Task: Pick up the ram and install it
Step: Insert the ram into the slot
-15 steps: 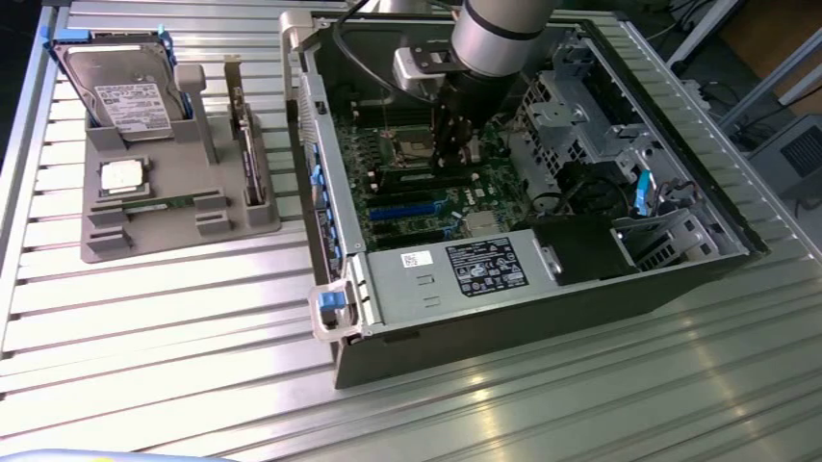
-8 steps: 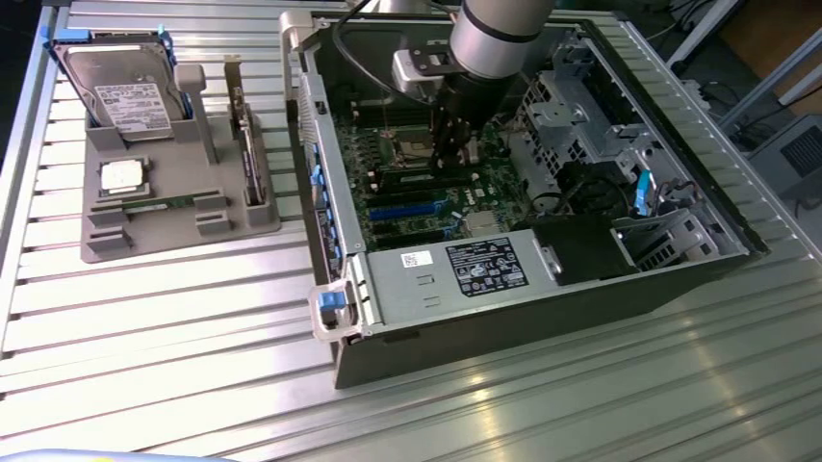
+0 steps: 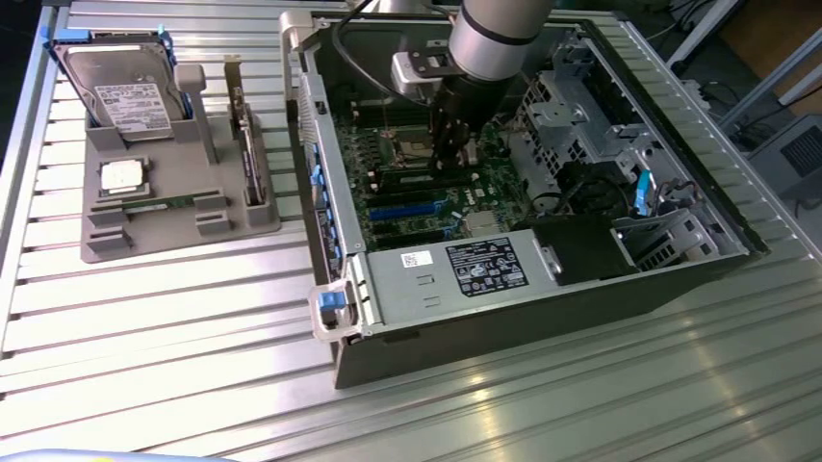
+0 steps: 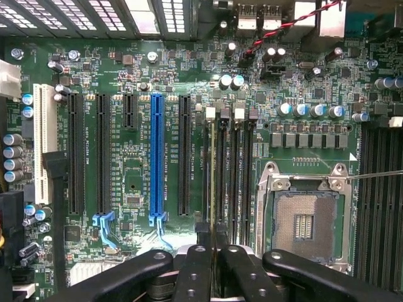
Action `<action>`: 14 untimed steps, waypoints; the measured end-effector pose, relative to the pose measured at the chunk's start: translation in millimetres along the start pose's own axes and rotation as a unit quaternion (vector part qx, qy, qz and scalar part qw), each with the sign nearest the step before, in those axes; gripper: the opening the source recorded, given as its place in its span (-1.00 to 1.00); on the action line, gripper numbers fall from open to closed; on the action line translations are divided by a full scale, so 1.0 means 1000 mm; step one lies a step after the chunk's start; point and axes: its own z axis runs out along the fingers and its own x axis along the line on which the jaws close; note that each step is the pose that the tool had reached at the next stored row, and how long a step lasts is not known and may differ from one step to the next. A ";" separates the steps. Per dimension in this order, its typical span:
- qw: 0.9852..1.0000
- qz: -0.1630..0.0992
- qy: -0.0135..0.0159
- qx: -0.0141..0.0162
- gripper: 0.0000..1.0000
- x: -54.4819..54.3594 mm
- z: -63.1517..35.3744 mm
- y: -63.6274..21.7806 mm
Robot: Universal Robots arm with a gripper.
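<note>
- A ribbed metal table (image 3: 167, 318) carries an open computer case (image 3: 514, 289) lying on its side, with a grey parts holder (image 3: 180, 226) beside it at the exterior view's left.
- The ram (image 4: 213, 182) stands on edge in one of the memory slots (image 4: 234, 170) of the motherboard (image 4: 138, 176), seen edge-on from the wrist as a thin pale strip running down between the black slot rails.
- It sits between the group of black expansion slots and the empty processor socket (image 4: 305, 223), in the slot of the bank farthest from that socket.
- The gripper (image 4: 213, 236) is directly over the ram, its two dark fingers (image 4: 203, 233) drawn close together, one on either side of the stick's upper edge, so it is closed on the ram.
- In the exterior view the gripper (image 3: 452, 144) reaches straight down into the case, over the green board, under the arm's (image 3: 495, 38) grey cylinder.
- Just beside the ram's bank, a blue expansion slot (image 4: 156, 157) runs parallel to it, with black slots on both sides and a white slot (image 4: 44, 141) farther off.
- The processor socket's metal frame is open, its contact field bare.
- Nearer the case's front edge lies a silver box with a black label (image 3: 486, 265), and a blue latch (image 3: 331, 303) sits at the corner.
- On the parts holder, well apart from the case, a hard drive (image 3: 129, 91) leans upright, a square silver chip (image 3: 122, 175) lies flat, and an expansion card (image 3: 244, 144) stands on edge.
</note>
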 end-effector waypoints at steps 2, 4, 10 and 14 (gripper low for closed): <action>1.000 0.000 0.000 0.000 -0.76 0.000 0.0003 0.0000; 1.000 0.000 0.000 0.000 -0.76 0.000 0.0005 0.0000; 1.000 0.000 0.000 0.000 -0.61 0.000 -0.0132 0.0002; 1.000 0.000 0.000 0.000 -0.64 -0.005 -0.0175 0.0001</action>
